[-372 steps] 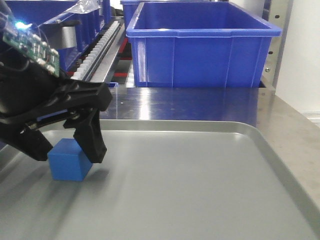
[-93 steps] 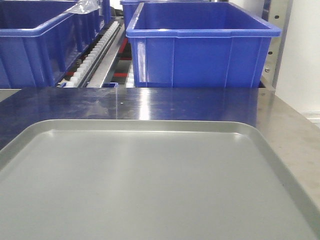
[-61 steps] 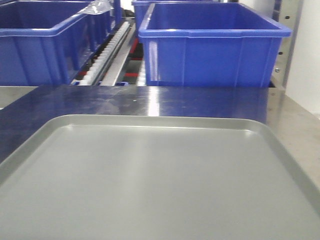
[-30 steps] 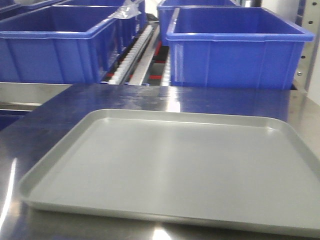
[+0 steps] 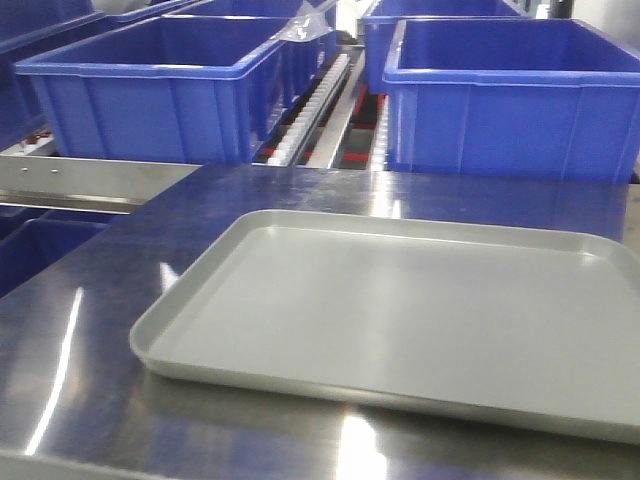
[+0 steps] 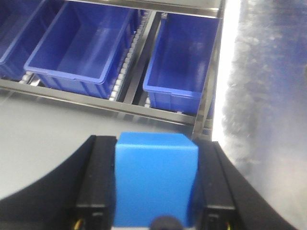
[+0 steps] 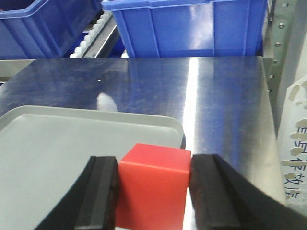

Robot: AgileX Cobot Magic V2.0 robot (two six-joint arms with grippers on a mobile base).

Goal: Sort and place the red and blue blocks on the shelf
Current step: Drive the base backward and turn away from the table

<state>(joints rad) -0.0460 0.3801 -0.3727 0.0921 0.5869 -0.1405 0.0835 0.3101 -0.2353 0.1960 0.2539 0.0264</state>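
In the left wrist view my left gripper point(image 6: 156, 143) is shut on the blue block point(image 6: 156, 184), which fills the gap between the black fingers point(image 6: 100, 177). In the right wrist view my right gripper point(image 7: 153, 163) is shut on the red block point(image 7: 152, 194), held over the right edge of the grey tray point(image 7: 72, 143). The shelf shows in the front view as a steel front rail point(image 5: 90, 178) and a white roller track point(image 5: 320, 95) between blue bins. Neither gripper nor block appears in the front view.
The grey rimmed tray point(image 5: 400, 310) lies on the shiny steel tabletop point(image 5: 80, 370). Large blue bins point(image 5: 160, 85) point(image 5: 510, 95) stand on the shelf behind it. Below the left gripper are lower bins point(image 6: 81, 45) point(image 6: 184, 57) and a steel rail point(image 6: 96, 100).
The front view has drawn back and swung left: the tray looks smaller and sits further right, and more of the left bin and steel rail shows. No block lies on the tray.
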